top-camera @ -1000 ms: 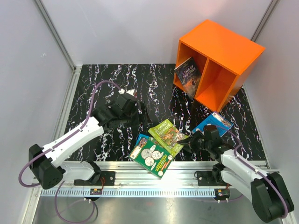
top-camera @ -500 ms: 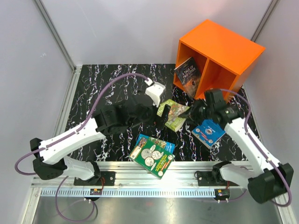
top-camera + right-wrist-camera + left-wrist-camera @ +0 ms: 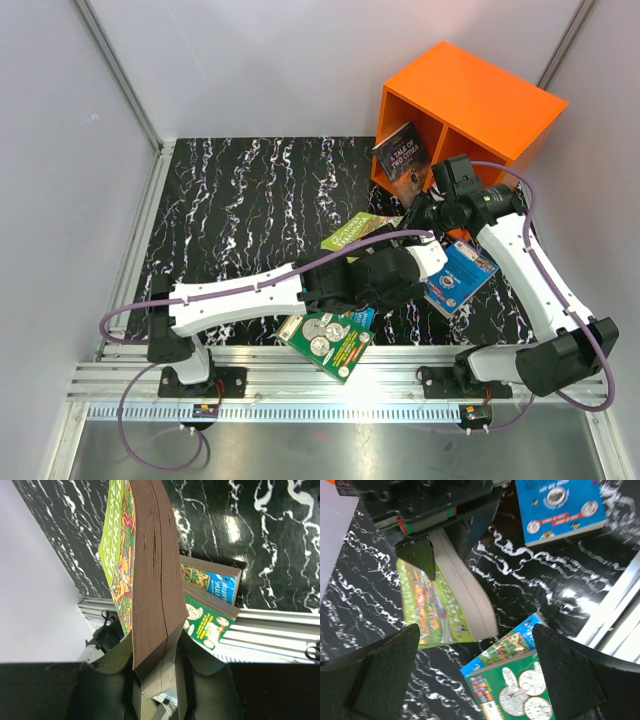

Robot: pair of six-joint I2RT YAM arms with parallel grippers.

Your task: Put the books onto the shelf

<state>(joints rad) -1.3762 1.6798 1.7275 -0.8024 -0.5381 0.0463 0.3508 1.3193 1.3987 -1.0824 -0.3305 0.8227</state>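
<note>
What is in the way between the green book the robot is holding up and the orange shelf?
Nothing visible. The right gripper holds the light-green book just in front of the shelf. A dark book already leans in the left compartment; the right compartment looks free.

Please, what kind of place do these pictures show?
Probably a robot test cell in a laboratory: a left arm and a right arm bolted to an aluminium rail, plain white panels enclosing the black marbled table, and an orange shelf set up as a prop.
</note>
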